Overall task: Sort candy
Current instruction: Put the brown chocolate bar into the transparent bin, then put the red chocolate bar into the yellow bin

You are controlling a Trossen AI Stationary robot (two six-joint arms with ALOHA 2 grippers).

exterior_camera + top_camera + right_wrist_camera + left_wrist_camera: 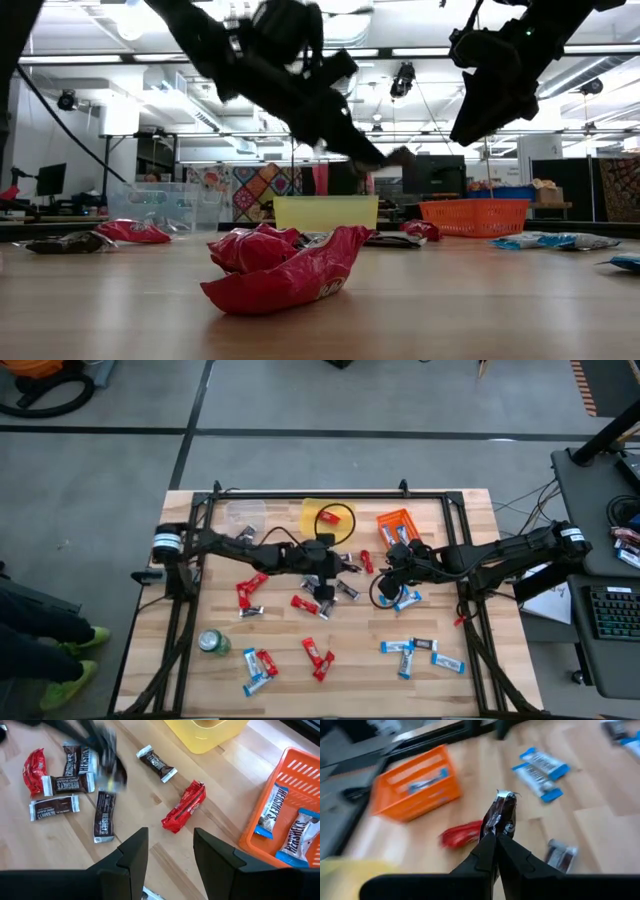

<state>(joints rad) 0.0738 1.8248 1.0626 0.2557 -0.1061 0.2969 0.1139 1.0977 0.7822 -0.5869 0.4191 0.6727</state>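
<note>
My left gripper [496, 834] hangs above the middle of the table [338, 568], shut on a dark brown candy bar [501, 815]. My right gripper [170, 845] is open and holds nothing. It hovers over the table right of centre [392, 567], just short of a red candy [184, 812] lying flat on the wood. Several dark brown bars [67, 784] lie flat beyond it. Red [250, 586], blue-and-white [405, 600] and dark [423, 644] bars are scattered over the table. Two blue-and-white bars [280, 815] lie in the orange basket. My left gripper pinches one end of the dark brown bar [492, 826] between its two fingertips. The bar is lifted clear of the table and sticks out beyond the fingertips, its silver crimped end [505, 795] pointing away from them.
An orange basket [397, 526], a yellow bin [328, 517] and a clear container [243, 515] stand along the table's far edge. A round green can [213, 643] stands near the front left. The black frame rails [470, 610] run down both sides.
</note>
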